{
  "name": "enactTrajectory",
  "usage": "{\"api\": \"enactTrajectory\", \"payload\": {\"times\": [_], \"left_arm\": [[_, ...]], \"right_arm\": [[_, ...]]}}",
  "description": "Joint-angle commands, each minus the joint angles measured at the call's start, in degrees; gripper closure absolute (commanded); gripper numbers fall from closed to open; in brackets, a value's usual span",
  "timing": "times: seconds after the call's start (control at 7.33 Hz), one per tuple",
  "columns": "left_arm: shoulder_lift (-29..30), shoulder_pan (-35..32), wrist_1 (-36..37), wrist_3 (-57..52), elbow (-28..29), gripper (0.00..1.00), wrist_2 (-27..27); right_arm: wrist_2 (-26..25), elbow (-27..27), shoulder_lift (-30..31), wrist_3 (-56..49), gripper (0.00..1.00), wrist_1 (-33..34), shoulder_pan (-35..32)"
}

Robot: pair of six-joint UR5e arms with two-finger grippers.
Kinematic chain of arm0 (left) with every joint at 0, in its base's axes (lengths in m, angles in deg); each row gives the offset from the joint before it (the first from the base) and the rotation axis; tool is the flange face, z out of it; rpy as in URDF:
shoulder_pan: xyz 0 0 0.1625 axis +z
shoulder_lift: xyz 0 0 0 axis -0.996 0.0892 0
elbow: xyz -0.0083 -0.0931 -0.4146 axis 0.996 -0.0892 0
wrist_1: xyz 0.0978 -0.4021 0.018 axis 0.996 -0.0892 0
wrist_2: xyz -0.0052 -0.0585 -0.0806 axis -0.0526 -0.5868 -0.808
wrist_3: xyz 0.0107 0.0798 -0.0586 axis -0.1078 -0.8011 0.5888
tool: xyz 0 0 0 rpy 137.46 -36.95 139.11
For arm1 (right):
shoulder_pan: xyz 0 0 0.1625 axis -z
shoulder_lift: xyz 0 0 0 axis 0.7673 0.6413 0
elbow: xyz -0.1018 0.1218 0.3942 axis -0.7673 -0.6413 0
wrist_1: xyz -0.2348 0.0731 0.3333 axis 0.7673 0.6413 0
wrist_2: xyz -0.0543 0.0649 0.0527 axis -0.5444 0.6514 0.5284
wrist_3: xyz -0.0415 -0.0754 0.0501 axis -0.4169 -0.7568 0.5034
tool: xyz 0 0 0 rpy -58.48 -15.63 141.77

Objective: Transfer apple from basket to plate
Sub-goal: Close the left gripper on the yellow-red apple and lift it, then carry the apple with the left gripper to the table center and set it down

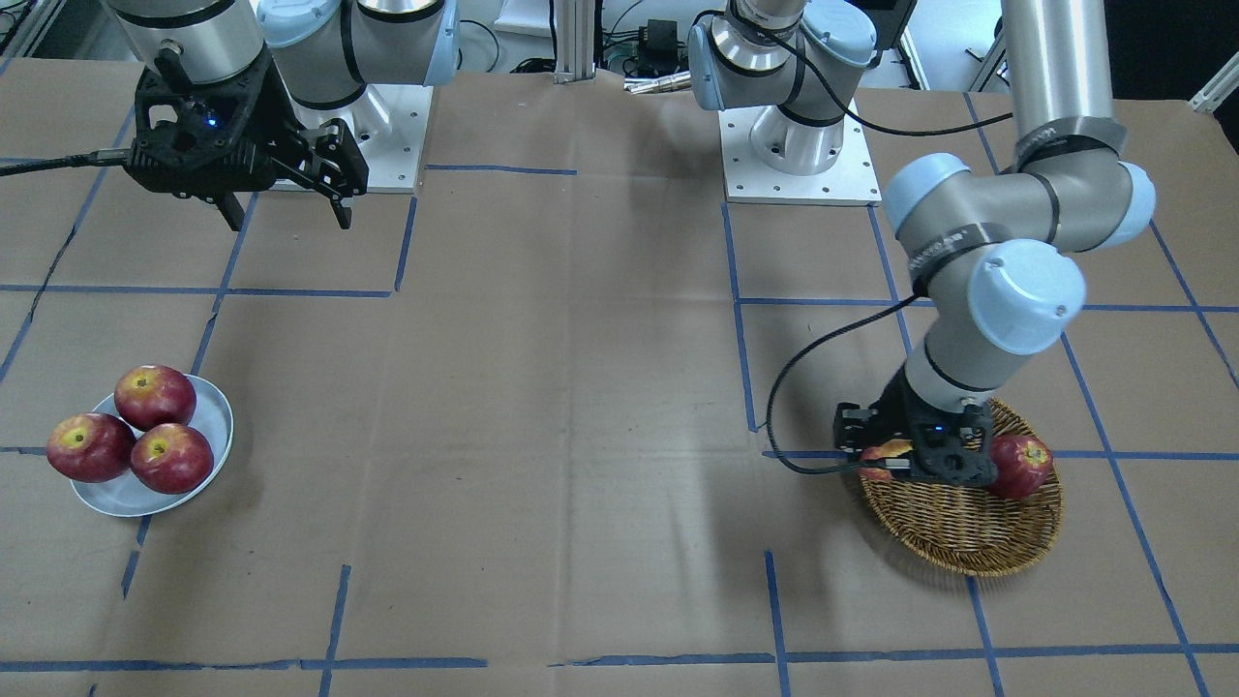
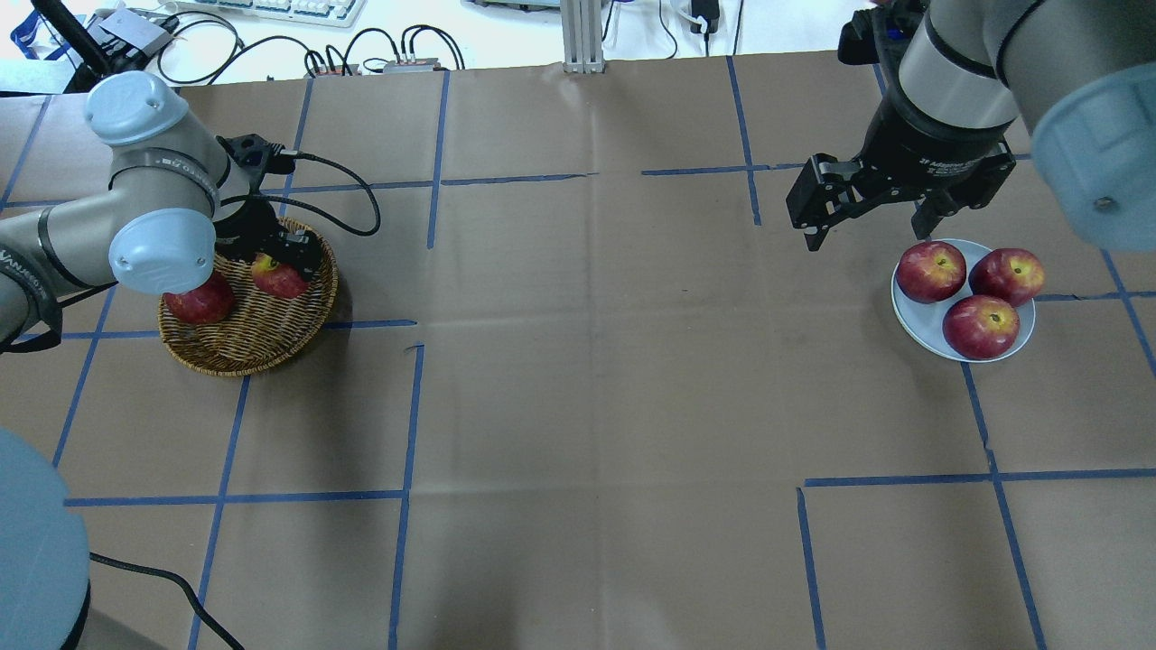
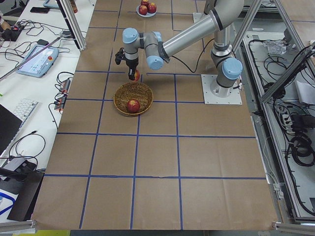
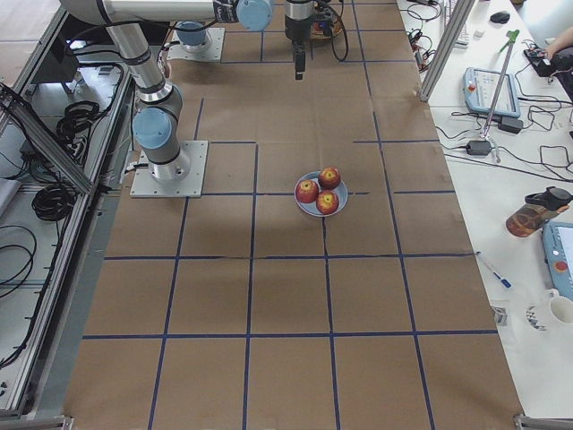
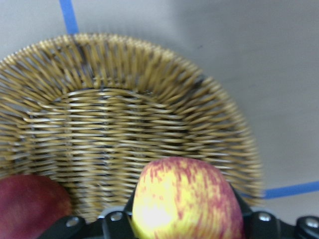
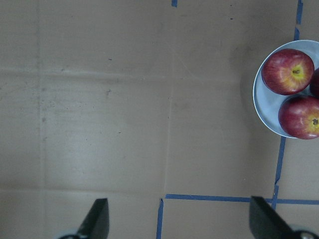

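Left gripper [image 2: 279,269] clamps the apple [image 5: 187,199], apparently just above the basket [image 2: 244,350]; right gripper [image 1: 287,215] gapes empty; arm lettering [image 2: 20,265] blurred

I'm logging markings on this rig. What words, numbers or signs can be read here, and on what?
"VAN": white print on the left arm's grey band in the overhead view; the characters after it are too blurred to read.
White print on the black collar of the right wrist: too small to read.
The apple, basket and plate: no text.
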Motion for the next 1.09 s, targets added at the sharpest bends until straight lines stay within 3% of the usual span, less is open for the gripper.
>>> {"api": "enactTrajectory", "payload": {"times": [0.0,0.27,0.41,0.55,0.95], "left_arm": [[0.1,-12.3,-0.4,15.7,0.8,0.47,0.1],[4.3,-21.8,-0.5,26.8,5.4,0.47,0.2],[7.1,-25.2,-0.3,31.6,7.7,0.41,-0.1],[9.9,-28.2,0.0,33.4,10.1,0.49,-0.4],[12.9,-29.9,0.1,33.6,10.7,0.47,-0.1]], "right_arm": [[0.0,0.0,-0.1,0.0,0.0,0.0,0.1],[0.0,0.0,-0.1,0.0,0.0,0.0,0.1],[0.0,0.1,-0.1,0.0,0.0,0.0,0.1],[0.0,0.1,-0.1,0.0,0.0,0.0,0.1],[0.0,0.1,-0.1,0.0,0.0,0.0,0.0]]}}
